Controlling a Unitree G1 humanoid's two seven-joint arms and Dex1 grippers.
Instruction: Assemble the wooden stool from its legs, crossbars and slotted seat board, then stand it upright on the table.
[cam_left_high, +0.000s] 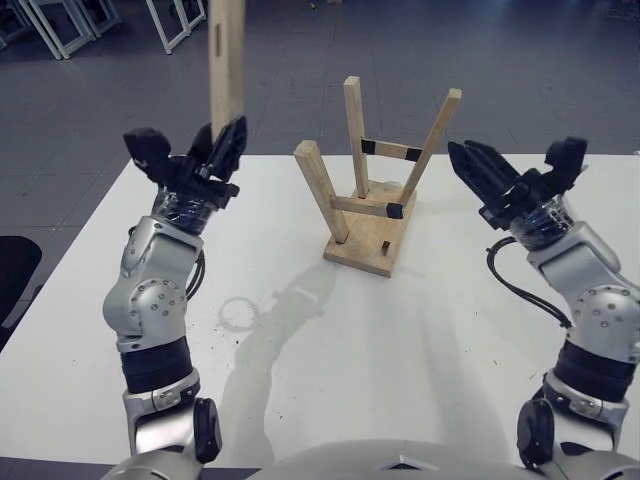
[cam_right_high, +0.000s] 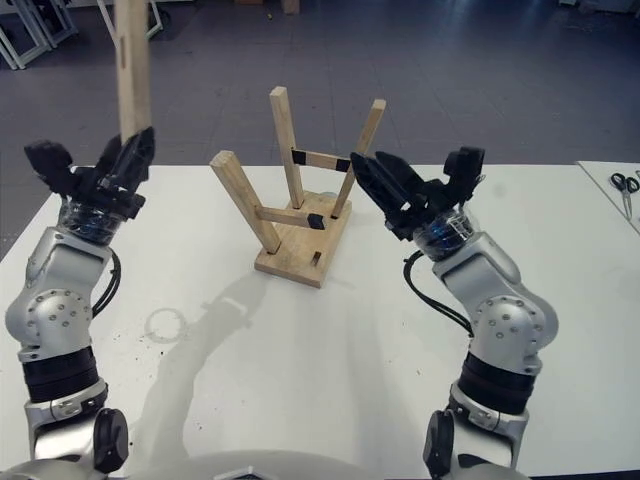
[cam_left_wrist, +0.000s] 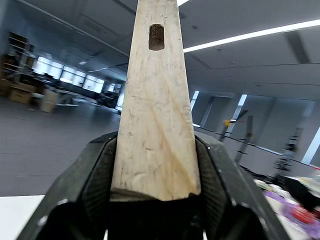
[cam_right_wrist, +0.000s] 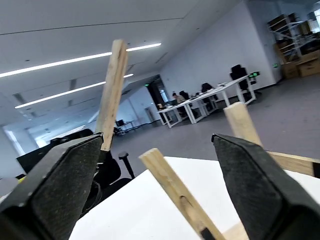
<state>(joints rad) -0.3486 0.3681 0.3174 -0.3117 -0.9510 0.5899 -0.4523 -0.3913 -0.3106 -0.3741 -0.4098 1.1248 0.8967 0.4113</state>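
Note:
The stool (cam_left_high: 368, 215) lies upside down at the table's middle back. Its slotted seat board (cam_left_high: 362, 252) rests flat, with three legs pointing up and one crossbar (cam_left_high: 392, 150) joining two of them, another fixed to one leg with its other end free. My left gripper (cam_left_high: 226, 148) is raised at the table's back left, left of the stool, shut on the lower end of a fourth wooden leg (cam_left_high: 226, 60) held upright. In the left wrist view the leg (cam_left_wrist: 156, 125) sits between both fingers (cam_left_wrist: 100, 175). My right gripper (cam_left_high: 482, 172) stands open just right of the stool, level with its legs and apart from them, facing them (cam_right_wrist: 175, 195).
The white table (cam_left_high: 400, 340) has free room in front of the stool, with a faint ring mark (cam_left_high: 236, 312) at front left. Scissors (cam_right_high: 625, 183) lie on a neighbouring table at far right. Open floor lies beyond the table's back edge.

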